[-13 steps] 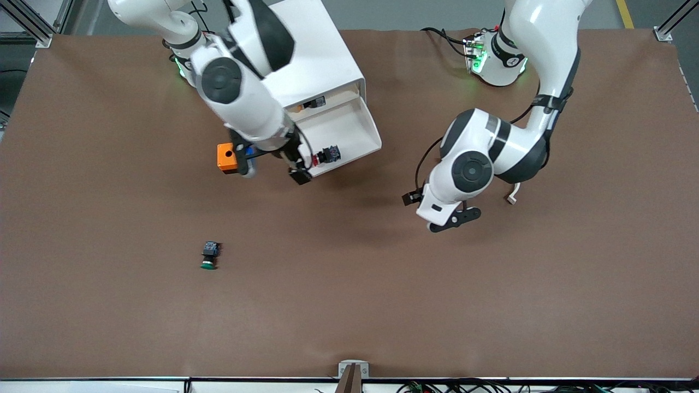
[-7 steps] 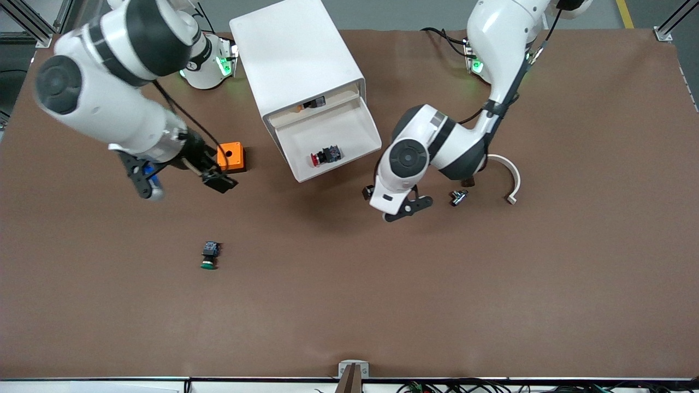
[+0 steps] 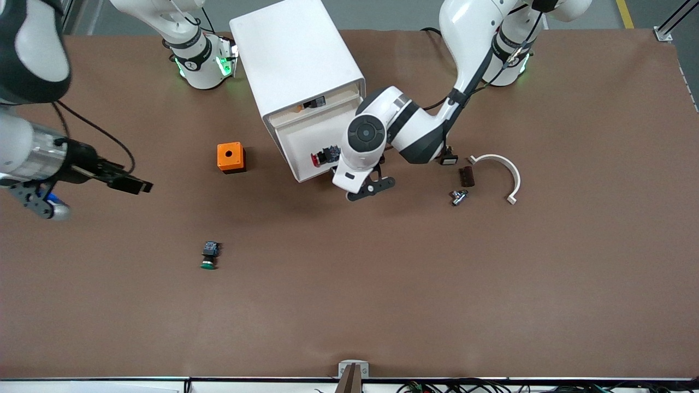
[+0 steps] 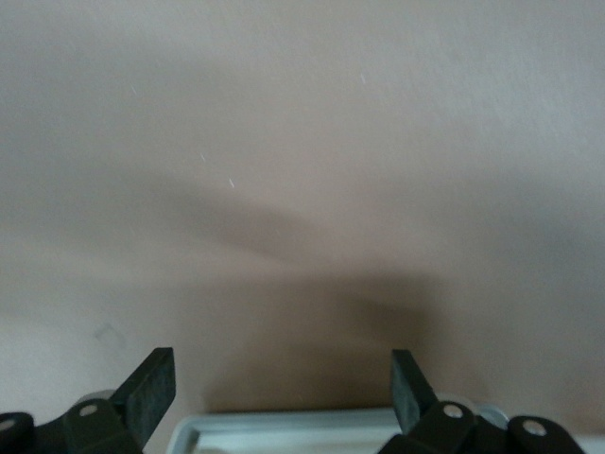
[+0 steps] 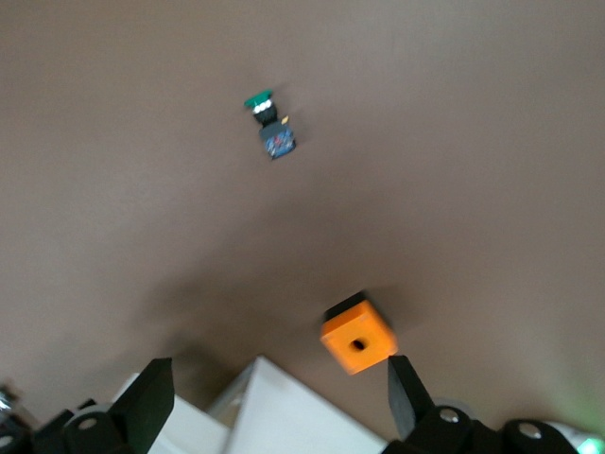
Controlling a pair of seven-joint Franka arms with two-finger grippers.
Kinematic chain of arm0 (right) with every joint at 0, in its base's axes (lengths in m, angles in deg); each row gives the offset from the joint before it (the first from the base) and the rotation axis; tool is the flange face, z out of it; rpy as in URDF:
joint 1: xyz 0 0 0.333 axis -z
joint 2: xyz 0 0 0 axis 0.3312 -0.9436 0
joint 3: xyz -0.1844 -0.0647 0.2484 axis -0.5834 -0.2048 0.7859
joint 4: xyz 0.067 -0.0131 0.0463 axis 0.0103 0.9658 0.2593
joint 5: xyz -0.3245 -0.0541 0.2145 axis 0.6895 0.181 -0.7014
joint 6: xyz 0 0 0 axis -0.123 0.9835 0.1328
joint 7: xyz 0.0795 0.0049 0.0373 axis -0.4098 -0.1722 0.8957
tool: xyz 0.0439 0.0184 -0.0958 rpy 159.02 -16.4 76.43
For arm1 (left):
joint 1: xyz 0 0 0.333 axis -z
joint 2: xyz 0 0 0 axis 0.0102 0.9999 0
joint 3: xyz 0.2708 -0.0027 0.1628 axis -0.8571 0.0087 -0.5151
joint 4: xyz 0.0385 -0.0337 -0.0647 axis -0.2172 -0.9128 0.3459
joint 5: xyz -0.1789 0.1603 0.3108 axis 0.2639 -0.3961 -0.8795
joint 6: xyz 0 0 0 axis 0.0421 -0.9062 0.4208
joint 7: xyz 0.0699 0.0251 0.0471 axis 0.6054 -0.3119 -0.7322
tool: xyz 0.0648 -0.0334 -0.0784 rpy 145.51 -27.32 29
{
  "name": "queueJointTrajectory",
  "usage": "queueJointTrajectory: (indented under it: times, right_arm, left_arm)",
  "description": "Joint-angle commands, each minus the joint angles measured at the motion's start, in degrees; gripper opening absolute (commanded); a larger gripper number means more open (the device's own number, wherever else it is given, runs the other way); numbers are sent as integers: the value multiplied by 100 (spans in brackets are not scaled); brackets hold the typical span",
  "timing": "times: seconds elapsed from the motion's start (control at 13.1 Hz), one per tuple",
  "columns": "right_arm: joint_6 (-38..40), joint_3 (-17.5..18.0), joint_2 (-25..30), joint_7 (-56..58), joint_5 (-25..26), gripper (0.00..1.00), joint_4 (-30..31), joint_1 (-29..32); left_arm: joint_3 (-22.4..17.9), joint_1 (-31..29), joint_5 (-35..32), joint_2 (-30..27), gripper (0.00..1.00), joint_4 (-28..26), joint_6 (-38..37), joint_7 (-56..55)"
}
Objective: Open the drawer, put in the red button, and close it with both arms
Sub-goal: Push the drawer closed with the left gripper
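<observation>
The drawer [image 3: 306, 139] stands pulled out of the white cabinet [image 3: 295, 54]. The red button [image 3: 322, 157] lies on its side in the drawer, near the front lip. My left gripper [image 3: 370, 186] is open and low at the drawer's front corner toward the left arm's end. In the left wrist view the gripper [image 4: 284, 378] has the drawer's white rim [image 4: 312, 427] between its open fingers. My right gripper [image 3: 130, 186] is open, empty and high over the table's right-arm end. The right wrist view [image 5: 279, 378] looks down on the table.
An orange box with a round hole [image 3: 230, 157] stands beside the cabinet and shows in the right wrist view [image 5: 357, 333]. A green-capped button [image 3: 209, 255] lies nearer the front camera. A white curved piece [image 3: 505, 166] and small dark parts [image 3: 464, 177] lie toward the left arm's end.
My right gripper has swung from the drawer out over the right-arm end of the table. My left gripper has moved in to the drawer's front corner. The red button stays in the drawer.
</observation>
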Motion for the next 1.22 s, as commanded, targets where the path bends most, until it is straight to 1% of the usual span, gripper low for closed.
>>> queueJointTrajectory:
  times: [0.0,0.08,0.15,0.31,0.46,0.69,0.84,0.92,1.07,1.15]
  right_arm:
    - [51,134,225,1488,712,100,-105,160]
    - [42,143,348,1823,958,100,-105,160]
    - [51,143,454,2018,1100,100,-105,160]
    - [68,117,638,2239,1119,100,-79,195]
    - [112,117,797,2249,1137,100,-70,187]
    - [174,108,806,2231,1049,100,-96,317]
    - [200,117,832,2484,1128,100,-87,318]
    - [209,125,859,2486,1128,100,-96,310]
    - [183,125,894,2477,1137,100,-105,309]
    - [200,143,955,2495,1128,100,-88,301]
  left_arm:
    - [-28,261,225,53,100,100,-17,-227]
    - [-28,357,313,53,100,100,-17,-280]
    - [-28,472,409,36,100,100,-34,-341]
    - [-19,717,603,36,100,83,-78,-508]
    - [-19,955,613,62,100,56,-87,-692]
    - [42,1140,630,115,100,38,-114,-904]
    - [104,1158,735,141,100,21,-157,-948]
    - [95,1150,727,133,100,21,-445,-922]
    - [34,1036,683,98,100,56,-597,-825]
    - [25,852,639,89,100,73,-606,-825]
